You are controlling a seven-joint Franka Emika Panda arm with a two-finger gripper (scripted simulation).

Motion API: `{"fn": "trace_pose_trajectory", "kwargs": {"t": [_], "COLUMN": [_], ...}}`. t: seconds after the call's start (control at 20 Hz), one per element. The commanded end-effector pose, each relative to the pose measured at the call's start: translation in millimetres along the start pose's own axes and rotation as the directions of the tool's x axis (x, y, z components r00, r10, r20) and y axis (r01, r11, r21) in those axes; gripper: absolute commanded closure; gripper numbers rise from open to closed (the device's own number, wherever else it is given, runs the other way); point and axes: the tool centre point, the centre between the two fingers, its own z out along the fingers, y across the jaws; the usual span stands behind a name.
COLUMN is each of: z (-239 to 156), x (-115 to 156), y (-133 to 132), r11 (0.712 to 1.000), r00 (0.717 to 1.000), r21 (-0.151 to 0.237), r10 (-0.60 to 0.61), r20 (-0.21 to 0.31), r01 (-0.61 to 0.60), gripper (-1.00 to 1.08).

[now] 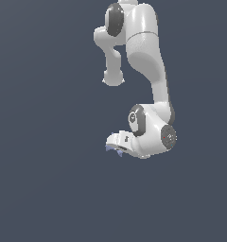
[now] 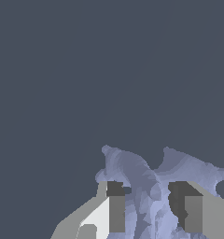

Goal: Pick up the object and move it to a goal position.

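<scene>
One arm (image 1: 146, 56) folds downward, its end effector (image 2: 149, 205) pinching the spiky periwinkle object (image 2: 146, 182).

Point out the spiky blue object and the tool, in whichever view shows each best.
object (image 2: 146, 186), wrist view, on its pale blue body between the two fingers.
tool (image 2: 151, 205), wrist view, midway between its dark fingertips, which flank the object.

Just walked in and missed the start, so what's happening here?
A white Panda arm is bent down low, with its gripper at a small pale blue spiky object. The wrist view shows the object between the two fingers, which sit close against its sides. Whether it has left the ground can't be told.
</scene>
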Motion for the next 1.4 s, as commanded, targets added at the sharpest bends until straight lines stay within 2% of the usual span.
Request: {"fn": "trace_pose_trajectory", "kwargs": {"t": [0.0,0.45,1.05,1.35], "z": [1,-6,-51,-63], "x": [-1,-2,-16,-18], "y": [-2,-8,-68,-85], "r11": [1.000,1.000,1.000,1.000], "r00": [1.000,1.000,1.000,1.000], "r21": [0.000,0.000,0.000,0.000], "r10": [-0.003,0.000,-0.002,-0.002], "r20": [0.001,0.000,0.001,0.001], "r01": [0.003,0.000,0.002,0.002], "gripper": [1.08,1.08,1.08,1.08]}}
